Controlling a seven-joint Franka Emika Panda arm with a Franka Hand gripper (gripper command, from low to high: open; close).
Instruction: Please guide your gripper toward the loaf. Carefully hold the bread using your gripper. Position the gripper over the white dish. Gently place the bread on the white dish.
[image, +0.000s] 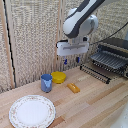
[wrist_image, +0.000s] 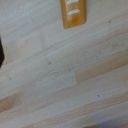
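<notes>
We find the loaf (image: 73, 88) flat on the wooden table (image: 95, 107), long axis diagonal. The gripper (image: 71, 61) hangs above, jaws apart, empty. A woven screen (image: 30, 35) stands behind.

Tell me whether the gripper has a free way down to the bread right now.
Probably yes. The gripper hangs open above the bread, which lies alone on bare wood; the blue cup and yellow bowl sit off to one side.

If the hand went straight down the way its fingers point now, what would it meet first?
Probably bare wooden table. The hand hangs open, fingers down, above and slightly behind the bread. In the wrist view the bread sits at the frame's edge, not centred, though depth is unclear.
</notes>
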